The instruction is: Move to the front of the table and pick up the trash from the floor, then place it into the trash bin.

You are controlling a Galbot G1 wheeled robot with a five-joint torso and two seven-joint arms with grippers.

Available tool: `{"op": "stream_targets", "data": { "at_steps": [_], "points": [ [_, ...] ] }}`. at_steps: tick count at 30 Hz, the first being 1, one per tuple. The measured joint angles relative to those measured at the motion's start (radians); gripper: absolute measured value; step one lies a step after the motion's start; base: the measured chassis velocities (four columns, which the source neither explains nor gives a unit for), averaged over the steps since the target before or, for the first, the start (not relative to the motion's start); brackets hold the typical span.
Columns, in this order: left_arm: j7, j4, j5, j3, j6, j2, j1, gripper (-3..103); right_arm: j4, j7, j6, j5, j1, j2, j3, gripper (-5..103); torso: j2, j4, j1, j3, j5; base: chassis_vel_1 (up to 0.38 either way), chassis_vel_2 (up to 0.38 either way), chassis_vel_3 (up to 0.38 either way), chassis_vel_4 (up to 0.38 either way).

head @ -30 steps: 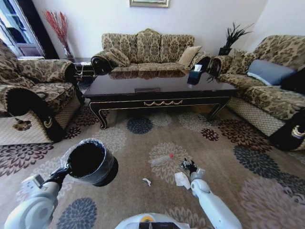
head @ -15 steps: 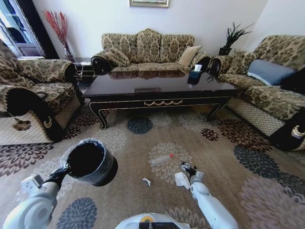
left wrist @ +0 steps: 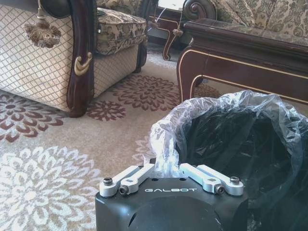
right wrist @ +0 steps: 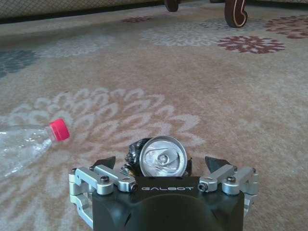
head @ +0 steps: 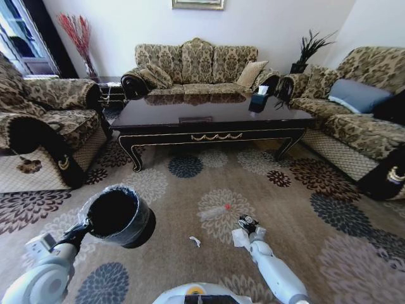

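Observation:
The dark table (head: 209,120) stands ahead on the flowered floor (head: 297,209). My left gripper (head: 85,227) is shut on the rim of the black trash bin (head: 118,216), holding it off the carpet; the liner (left wrist: 166,144) bunches at the gripper (left wrist: 167,168). The trash lies on a cream medallion: a clear bottle with a red cap (head: 215,211) (right wrist: 26,144), a white tissue (head: 240,238), a small white scrap (head: 195,241) and a dark crushed can (head: 247,222). My right gripper (right wrist: 160,162) is low at the floor and open. Its fingers stand on either side of the can (right wrist: 162,156).
Patterned sofas stand on the left (head: 44,120), at the back (head: 196,66) and on the right (head: 354,107). A sofa corner with a tassel (left wrist: 43,33) is close to the bin. Open carpet lies between me and the table.
My right arm has come down a little lower, to the can. The bin has stayed still in my left gripper.

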State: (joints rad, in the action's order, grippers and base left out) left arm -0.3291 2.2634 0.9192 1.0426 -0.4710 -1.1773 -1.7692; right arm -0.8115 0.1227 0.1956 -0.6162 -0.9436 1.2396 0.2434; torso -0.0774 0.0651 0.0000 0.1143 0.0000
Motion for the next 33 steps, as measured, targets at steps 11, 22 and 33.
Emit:
{"op": "stream_targets", "data": {
  "at_steps": [11, 22, 33],
  "points": [
    [0.0, -0.016, -0.01, -0.005, 0.004, 0.002, 0.007, 4, 0.061, -0.012, 0.027, 0.022, 0.03, 0.026, 0.001, 73, 0.0, 0.0, 0.0, 0.0, -0.0002, 0.0, 0.0, 0.0, 0.0],
    [0.001, -0.025, -0.011, -0.007, 0.009, 0.005, 0.012, 4, 0.023, -0.003, 0.03, 0.029, 0.018, 0.028, 0.004, 68, 0.0, -0.0002, 0.0, 0.0, 0.0002, 0.0, 0.0, 0.0, 0.0],
    [0.003, -0.023, -0.029, -0.05, 0.009, 0.004, 0.024, 4, -0.29, 0.034, 0.003, -0.01, -0.085, -0.052, 0.003, 66, 0.0, -0.0001, 0.0, 0.0, 0.0002, 0.0, 0.0, 0.0, 0.0]
  ]
}}
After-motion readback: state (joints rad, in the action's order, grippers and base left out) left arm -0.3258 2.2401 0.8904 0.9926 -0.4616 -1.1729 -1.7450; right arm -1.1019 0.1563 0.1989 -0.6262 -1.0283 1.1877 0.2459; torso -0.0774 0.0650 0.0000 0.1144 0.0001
